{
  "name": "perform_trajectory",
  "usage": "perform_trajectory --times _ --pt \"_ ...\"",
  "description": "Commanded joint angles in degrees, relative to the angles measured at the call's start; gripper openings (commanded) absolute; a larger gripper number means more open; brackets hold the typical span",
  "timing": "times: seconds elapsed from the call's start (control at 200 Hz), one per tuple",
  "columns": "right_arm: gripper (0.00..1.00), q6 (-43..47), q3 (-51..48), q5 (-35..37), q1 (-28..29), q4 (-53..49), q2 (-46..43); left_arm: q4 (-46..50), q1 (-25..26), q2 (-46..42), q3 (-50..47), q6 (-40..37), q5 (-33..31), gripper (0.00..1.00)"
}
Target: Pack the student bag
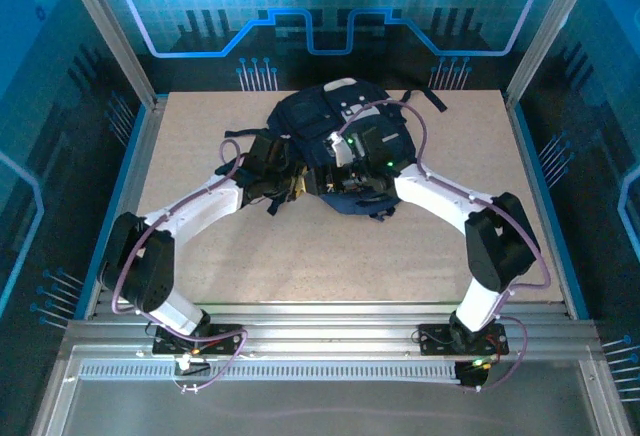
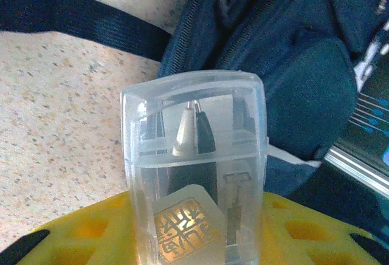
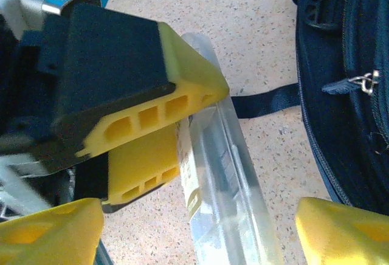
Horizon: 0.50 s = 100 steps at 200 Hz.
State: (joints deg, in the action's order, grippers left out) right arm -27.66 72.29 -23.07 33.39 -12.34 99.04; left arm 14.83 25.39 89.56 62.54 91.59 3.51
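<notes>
Lying at the far middle of the tabletop [image 1: 330, 256], the bag [image 1: 340, 136] is flanked by both arms. A clear box [image 2: 194, 137] is pinched by the left pincer [image 2: 194, 234] just beside the bag's zipper. The right pincer [image 3: 194, 234] is closing, its fingers [image 3: 48, 231] on either side of the box, apart from it.

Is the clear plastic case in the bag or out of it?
Out: the left gripper holds the clear case above the table, beside the student bag.
</notes>
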Motion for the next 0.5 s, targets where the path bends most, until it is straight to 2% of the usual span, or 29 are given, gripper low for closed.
perform_trajectory --times 0.0,0.14,0.275,0.33,0.39,0.495 --pt "0.74 -1.89 -0.07 -2.93 -0.39 3.0 1.63 -2.21 0.42 -2.17 0.48 0.75 1.6 0.4" --pt "0.48 -2.91 -0.33 -4.15 -0.75 3.43 2.29 -2.79 0.55 -1.91 0.07 0.54 1.69 0.4" --pt "0.29 -4.65 -1.25 -6.66 -1.55 5.5 2.26 -4.13 0.76 -0.91 -0.23 0.62 2.42 0.41" --pt "0.25 -5.24 -1.61 -7.54 -1.9 6.3 2.27 -4.69 0.92 -0.49 -0.1 0.61 2.94 0.43" --pt "0.18 -5.77 -1.99 -8.53 -2.25 6.96 2.09 -5.04 1.07 0.01 0.09 0.4 3.25 0.49" --pt "0.1 -6.48 -3.05 -10.17 -3.05 8.45 1.52 -4.98 1.16 0.27 0.77 -1.0 3.36 0.69"
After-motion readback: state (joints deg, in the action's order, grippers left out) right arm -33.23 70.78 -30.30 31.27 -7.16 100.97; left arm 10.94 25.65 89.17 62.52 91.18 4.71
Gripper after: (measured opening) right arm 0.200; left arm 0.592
